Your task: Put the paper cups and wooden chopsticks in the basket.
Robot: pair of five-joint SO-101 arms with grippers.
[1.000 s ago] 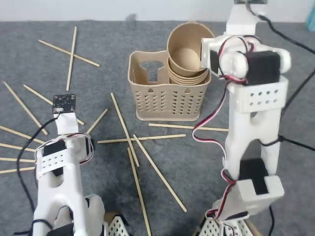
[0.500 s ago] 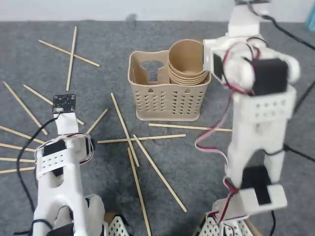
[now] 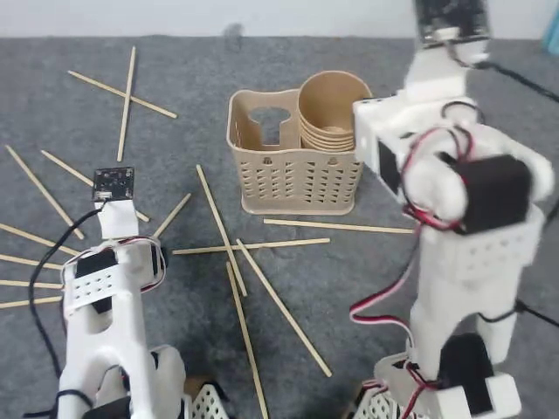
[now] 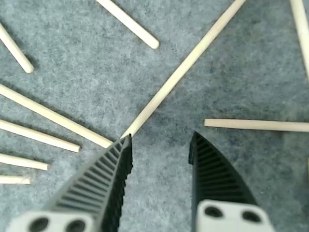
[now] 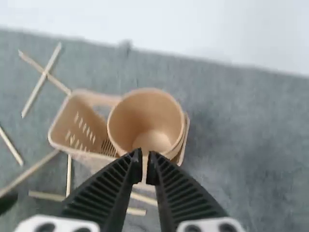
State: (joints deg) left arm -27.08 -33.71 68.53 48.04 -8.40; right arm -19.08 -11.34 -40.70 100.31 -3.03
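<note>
A beige slotted basket [image 3: 293,179] stands at the middle of the grey carpet, with a stack of paper cups [image 3: 334,105] nested in its right half. The stack [image 5: 147,121] and the basket [image 5: 79,128] also lie below my right gripper [image 5: 145,155], which hovers above the cups with its jaws shut and nothing between them. Several wooden chopsticks lie scattered on the carpet, one [image 3: 336,226] just in front of the basket. My left gripper [image 4: 161,142] is open close above the carpet, and a diagonal chopstick [image 4: 183,70] ends at one fingertip [image 4: 126,141].
The right arm [image 3: 463,201] rises tall beside the basket and hides the carpet behind it. More chopsticks [image 3: 129,87] lie at the far left and around the left arm [image 3: 109,288]. A pale wall runs along the far edge.
The top cup, raised and tilted a second ago, has sunk into the stack in the basket. The right arm has drawn back and up from it. The left arm has not moved.
</note>
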